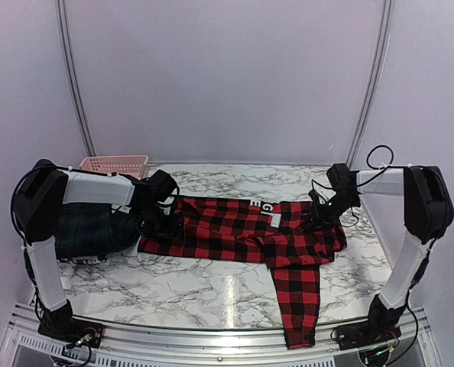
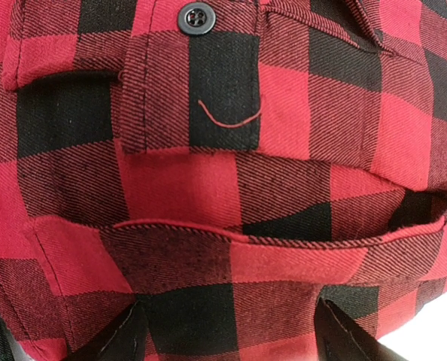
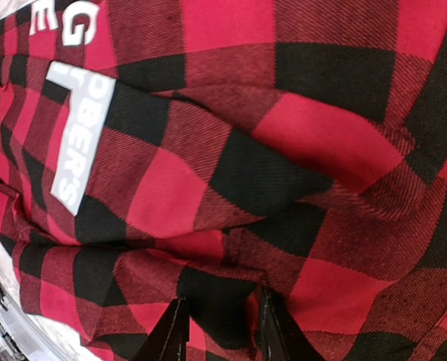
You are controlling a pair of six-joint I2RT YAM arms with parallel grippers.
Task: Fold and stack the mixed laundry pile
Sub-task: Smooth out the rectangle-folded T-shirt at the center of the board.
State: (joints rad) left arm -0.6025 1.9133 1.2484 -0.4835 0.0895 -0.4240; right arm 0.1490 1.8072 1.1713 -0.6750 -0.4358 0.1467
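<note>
Red-and-black checked shirt (image 1: 235,229) spread flat across mid-table (image 1: 173,283), long axis left to right, on white marble-look top. One sleeve (image 1: 297,298) trailing straight toward the near edge, end reaching the rail (image 1: 212,336). White lettering (image 1: 267,206) on the far side, right of centre; same lettering large at upper left of right wrist view. Left gripper (image 1: 166,222) down at shirt's left end: jaws wide apart, fingers (image 2: 126,338) either side of a black check, cloth lying flat between them, nothing visibly pinched. Black button (image 2: 195,16) and a stitched flap (image 2: 190,98) with a loose red thread (image 2: 231,119) at top of that wrist view. Right gripper (image 1: 322,215) at shirt's right end: jaws narrow, part open around a bunched fold of shirt, cloth rucked up between the fingers (image 3: 171,331). Dark green plaid garment (image 1: 89,229) heaped at table left, under the left arm (image 1: 97,187), just beside shirt's left end; touching or not, can't tell. Pink lattice basket (image 1: 114,164) at far left corner, behind that heap.
</note>
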